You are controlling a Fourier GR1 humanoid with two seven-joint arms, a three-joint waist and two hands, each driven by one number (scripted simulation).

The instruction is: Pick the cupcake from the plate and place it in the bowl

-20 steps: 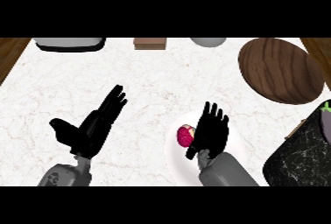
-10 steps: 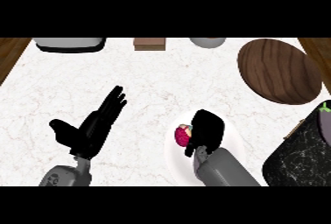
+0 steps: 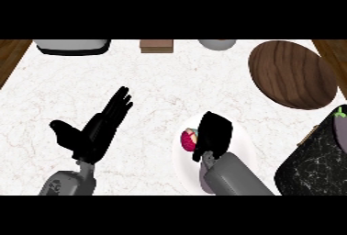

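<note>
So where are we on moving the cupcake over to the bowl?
Early. Done: the right hand has reached the white plate and curled against the cupcake. In hand: the grasp; the cupcake sits on the plate, not lifted. Left: lifting, carrying and placing it in the wooden bowl. The left hand rests open.

We find the widest open stretch of the table [image 3: 169,82] in the middle, between our left hand [image 3: 95,131] and the wooden bowl [image 3: 293,73] at the far right. Along the far edge stand a grey appliance [image 3: 71,45], a small brown box [image 3: 156,45] and a grey cup [image 3: 217,44]. At the right, a dark marbled block [image 3: 318,160] closes off the near corner. Our right hand [image 3: 213,135] sits over the white plate [image 3: 183,158], with the cupcake [image 3: 189,139] just at its left.
</note>
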